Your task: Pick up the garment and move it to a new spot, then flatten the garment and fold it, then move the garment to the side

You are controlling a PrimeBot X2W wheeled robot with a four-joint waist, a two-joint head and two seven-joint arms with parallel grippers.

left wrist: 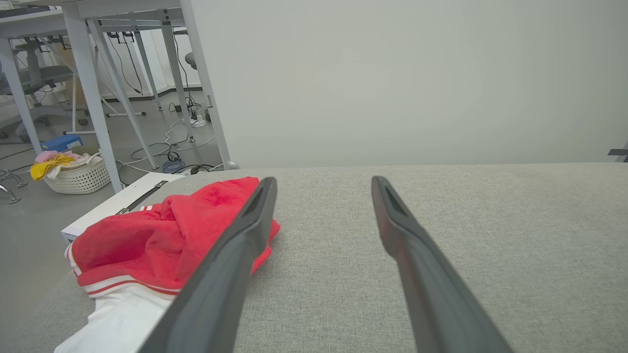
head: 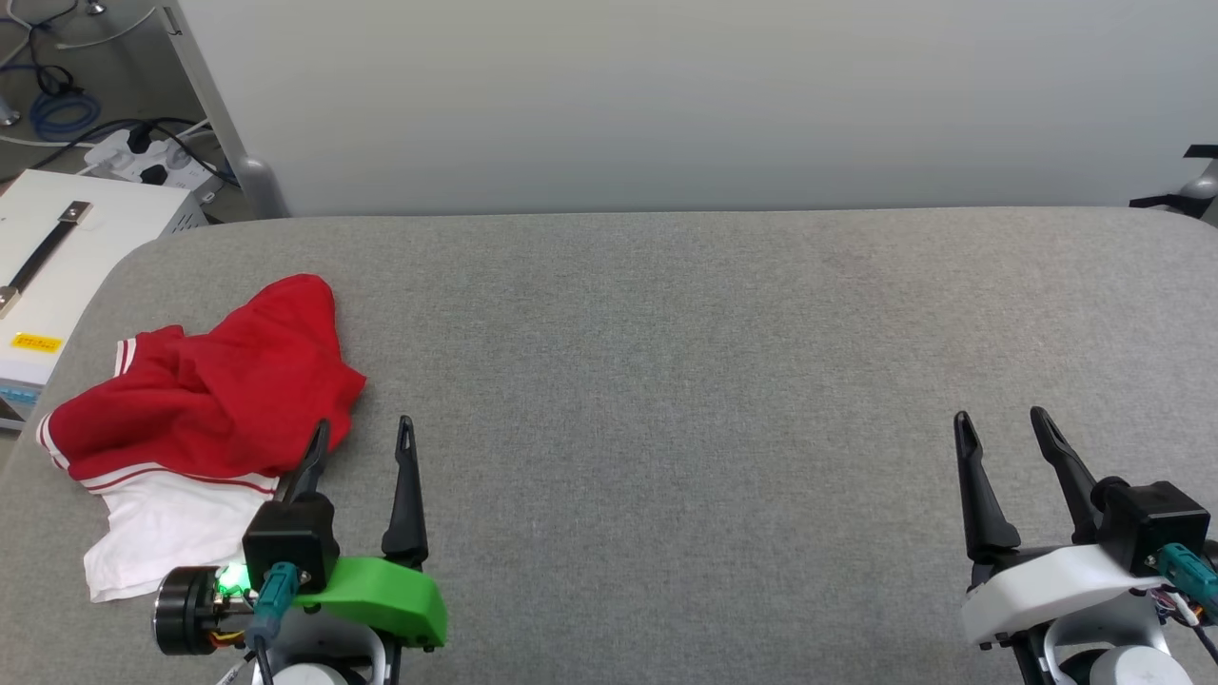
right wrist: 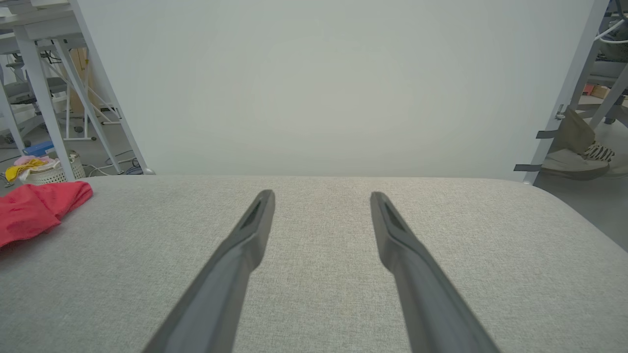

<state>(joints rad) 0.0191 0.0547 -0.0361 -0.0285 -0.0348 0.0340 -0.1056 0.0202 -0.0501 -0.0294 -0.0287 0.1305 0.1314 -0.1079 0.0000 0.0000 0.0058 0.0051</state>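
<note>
The garment (head: 209, 400) lies crumpled at the left end of the grey bench (head: 666, 381), red cloth heaped over a white sleeve. Its folds hide any lettering. The left gripper (head: 364, 426), fingers spread and empty, sits just beside it. One finger overlaps the red edge in view, but does not touch it. The right gripper (head: 1001, 417), also spread and empty, hovers well apart at the right end.

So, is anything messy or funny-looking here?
Yes: the red garment lies scrunched in a heap near the left end of the grey table, not spread flat, with a white part sticking out underneath. Nothing else looks odd.
</note>
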